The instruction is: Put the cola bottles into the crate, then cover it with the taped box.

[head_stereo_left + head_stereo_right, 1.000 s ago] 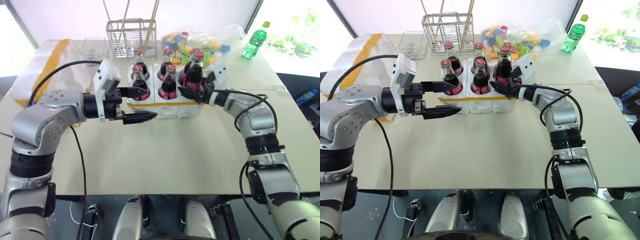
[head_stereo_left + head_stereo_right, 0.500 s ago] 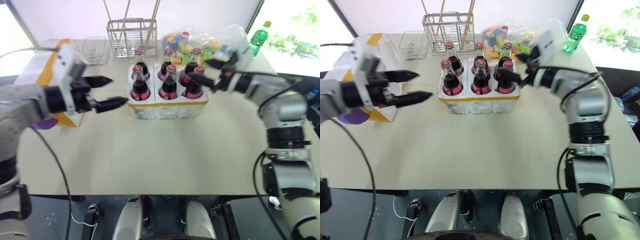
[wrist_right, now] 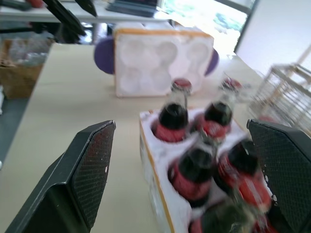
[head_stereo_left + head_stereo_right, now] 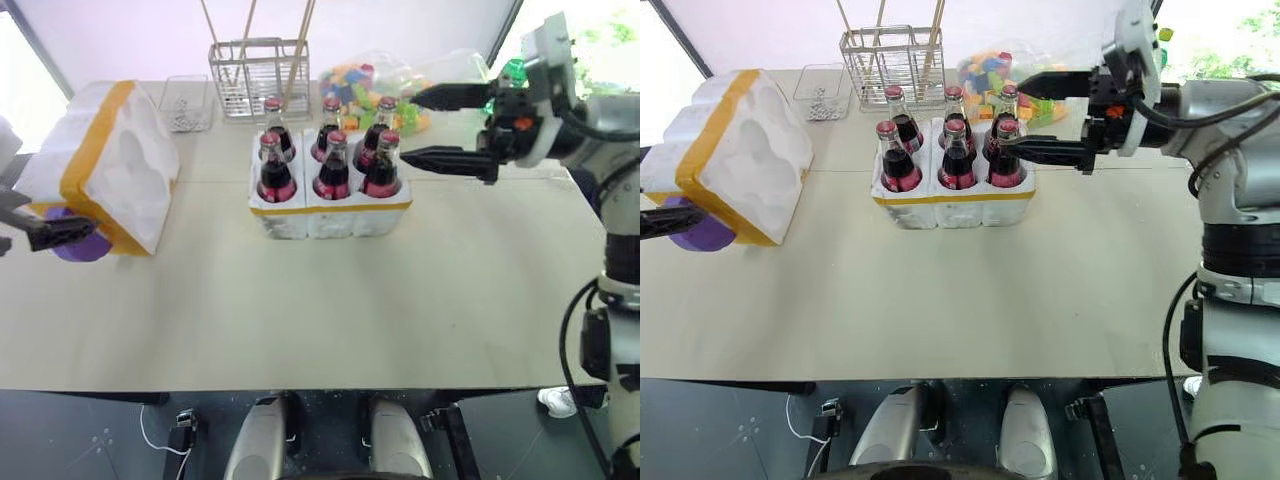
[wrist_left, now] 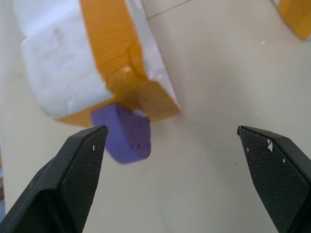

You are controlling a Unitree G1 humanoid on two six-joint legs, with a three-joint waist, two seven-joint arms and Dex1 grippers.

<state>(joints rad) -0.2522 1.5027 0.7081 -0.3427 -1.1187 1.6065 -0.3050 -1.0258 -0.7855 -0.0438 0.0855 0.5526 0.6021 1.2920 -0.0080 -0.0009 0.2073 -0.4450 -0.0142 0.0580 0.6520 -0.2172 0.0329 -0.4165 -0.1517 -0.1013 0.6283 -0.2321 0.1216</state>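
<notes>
So all six cola bottles (image 4: pixel 330 160) sat in the crate (image 4: pixel 330 208), meaning the bit in hand looked like the lid part. The taped box (image 4: pixel 110 165) lay tipped on its side on the worktop (image 4: pixel 330 300), hollow face toward the crate, just ahead of the left claw (image 5: pixel 177 160), with a purple disc (image 5: pixel 124 138) nearest that claw's fingertips. The left claw was spread wide with nothing in it, not touching the foam. The right claw (image 4: pixel 425 125) was just as wide and empty, hanging in the air a little to the side of the bottle caps, well apart from the box.

To do it well, each claw probably wanted a side of the box, gripping on the purple discs rather than bare foam, which dents easily. The box then had to turn hollow-side down and come down straight so the caps didn't catch.
</notes>
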